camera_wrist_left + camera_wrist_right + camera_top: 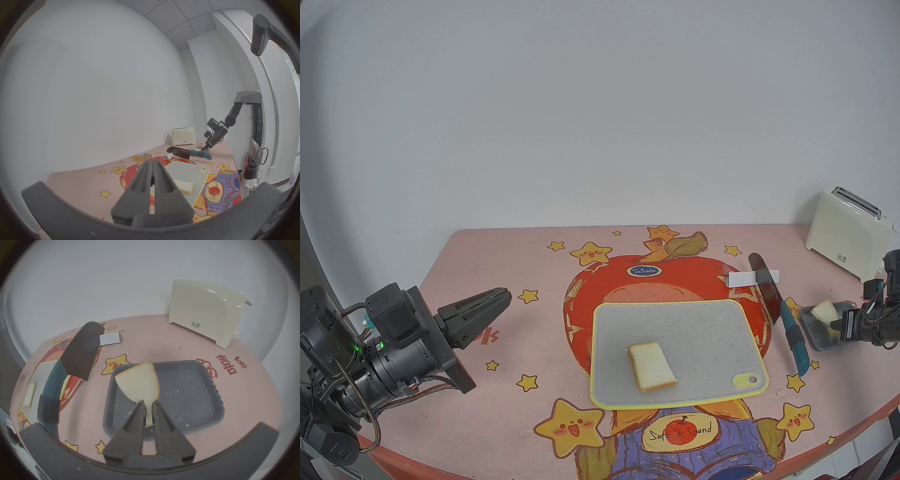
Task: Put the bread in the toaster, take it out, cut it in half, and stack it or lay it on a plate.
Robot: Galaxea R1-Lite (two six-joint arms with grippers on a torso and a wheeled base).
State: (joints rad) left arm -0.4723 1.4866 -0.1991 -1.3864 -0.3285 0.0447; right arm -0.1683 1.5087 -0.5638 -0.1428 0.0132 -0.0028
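One half slice of bread (pixel 652 367) lies flat on the grey cutting board (pixel 700 331) at the table's middle. The other half slice (pixel 139 383) stands on edge, tilted, in the grey plate (pixel 193 390) at the right of the table, and my right gripper (pixel 148 405) is opening around its lower edge. In the head view this gripper (pixel 836 322) is at the plate's right side. The cream toaster (pixel 850 234) stands behind the plate at the far right. My left gripper (pixel 495 299) hovers shut and empty above the table's left part, well away from the board.
A knife (pixel 781 306) with a dark blade and teal handle lies between the board and the plate, its tip on a white card (pixel 740 279). Crumbs dot the plate. The table's front edge (pixel 837 440) runs close below the board.
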